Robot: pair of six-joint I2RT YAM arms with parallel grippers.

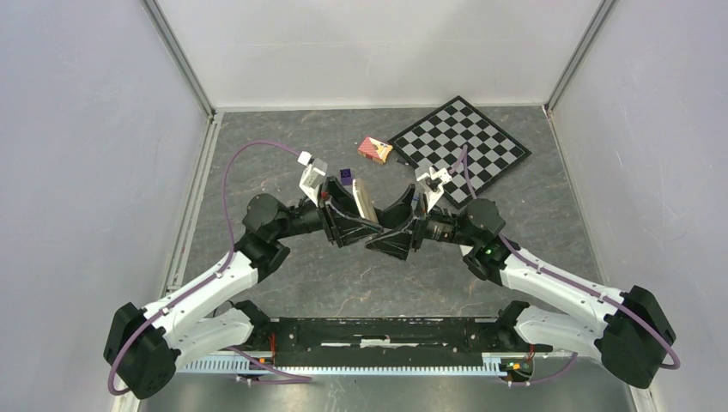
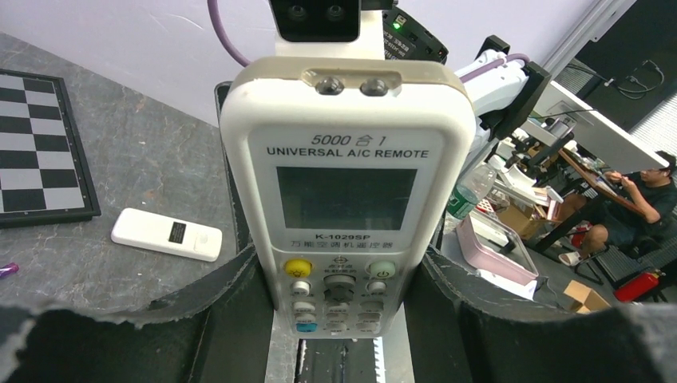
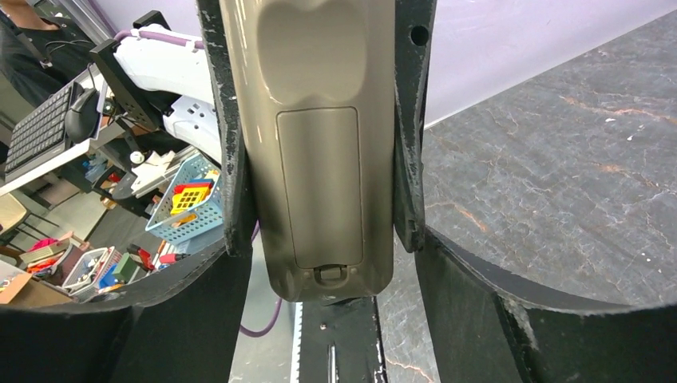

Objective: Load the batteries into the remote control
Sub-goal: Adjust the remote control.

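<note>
The remote control (image 3: 327, 159) is hanging above the table (image 3: 559, 159), the left jaws clamping its sides and the right jaws straddling its lower end, grip unclear. With its battery cover (image 3: 319, 187) shut and the batteries (image 1: 345, 178) lying outside, loading is barely starting.

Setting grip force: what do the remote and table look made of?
Remote: likely hard moulded plastic; smooth cream front, dull olive-grey back with a moulded door seam. Table: dark grey, veined like stone, matt; perhaps printed laminate.
</note>
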